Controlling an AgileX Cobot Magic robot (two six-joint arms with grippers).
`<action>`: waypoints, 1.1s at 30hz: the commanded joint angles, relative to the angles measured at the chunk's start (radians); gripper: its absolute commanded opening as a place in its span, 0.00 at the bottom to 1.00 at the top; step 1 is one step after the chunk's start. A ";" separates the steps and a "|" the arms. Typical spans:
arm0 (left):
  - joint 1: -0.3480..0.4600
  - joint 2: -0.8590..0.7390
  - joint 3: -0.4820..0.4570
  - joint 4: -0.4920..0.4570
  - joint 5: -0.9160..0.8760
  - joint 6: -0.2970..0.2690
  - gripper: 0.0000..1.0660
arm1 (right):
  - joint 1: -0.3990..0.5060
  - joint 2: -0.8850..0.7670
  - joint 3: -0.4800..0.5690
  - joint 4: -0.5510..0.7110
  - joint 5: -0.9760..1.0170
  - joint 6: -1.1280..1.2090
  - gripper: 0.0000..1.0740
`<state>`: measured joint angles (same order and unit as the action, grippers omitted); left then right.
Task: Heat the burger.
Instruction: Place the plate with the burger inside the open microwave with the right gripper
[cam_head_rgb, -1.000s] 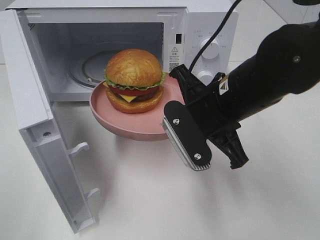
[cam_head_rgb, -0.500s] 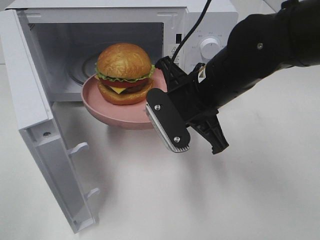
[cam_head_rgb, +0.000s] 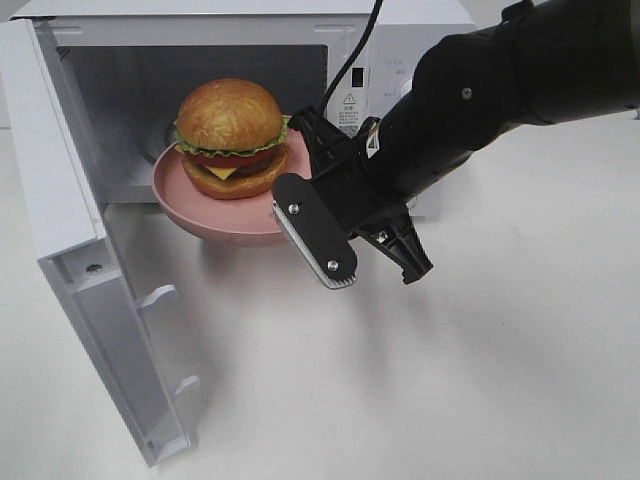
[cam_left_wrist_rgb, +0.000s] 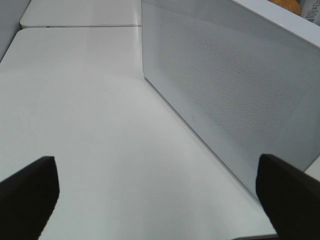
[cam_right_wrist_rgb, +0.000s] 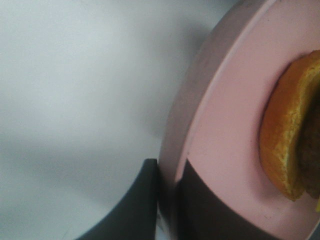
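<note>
White laminate tabletop (cam_head_rgb: 450, 380) carries a white box-shaped microwave oven (cam_head_rgb: 230, 15) at 12 o'clock in the high view. Its hinged door (cam_head_rgb: 70, 250) is swung open toward 8 o'clock, and the cavity faces the camera. A bulky black right arm (cam_head_rgb: 500, 90) reaches in from 2 o'clock, across the oven's control panel.

A round pink plate (cam_head_rgb: 190, 205) hangs clear of the tabletop at the mouth of the cavity. Its far edge overlaps the oven floor and its near rim juts out in front. The only thing on the plate is the burger (cam_head_rgb: 230, 130), with a glossy golden-brown bun, green lettuce frill, red tomato, yellow cheese and dark patty. It sits upright near the plate's centre, its stacking axis vertical and the domed bun on top.

The right gripper (cam_right_wrist_rgb: 169, 200) is pinching the plate's rim at the plate's 3 o'clock edge, one finger above the rim and one below. The burger lies at 9 o'clock from it, close but not touching.

The left gripper (cam_left_wrist_rgb: 160, 195) is spread wide over bare tabletop, with nothing between its fingers, and a white dotted oven panel at its 1 o'clock.
</note>
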<state>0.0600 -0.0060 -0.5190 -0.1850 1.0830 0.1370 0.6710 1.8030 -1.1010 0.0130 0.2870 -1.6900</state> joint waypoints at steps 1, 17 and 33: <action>0.000 -0.016 0.003 -0.001 -0.013 -0.008 0.94 | -0.002 0.001 -0.034 -0.005 -0.072 0.016 0.00; 0.000 -0.016 0.003 -0.001 -0.013 -0.008 0.94 | 0.033 0.119 -0.171 -0.007 -0.070 0.042 0.00; 0.000 -0.016 0.003 -0.001 -0.013 -0.008 0.94 | 0.030 0.225 -0.311 -0.061 -0.064 0.151 0.00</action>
<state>0.0600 -0.0060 -0.5190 -0.1850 1.0830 0.1370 0.7020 2.0400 -1.3930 -0.0360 0.2880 -1.5550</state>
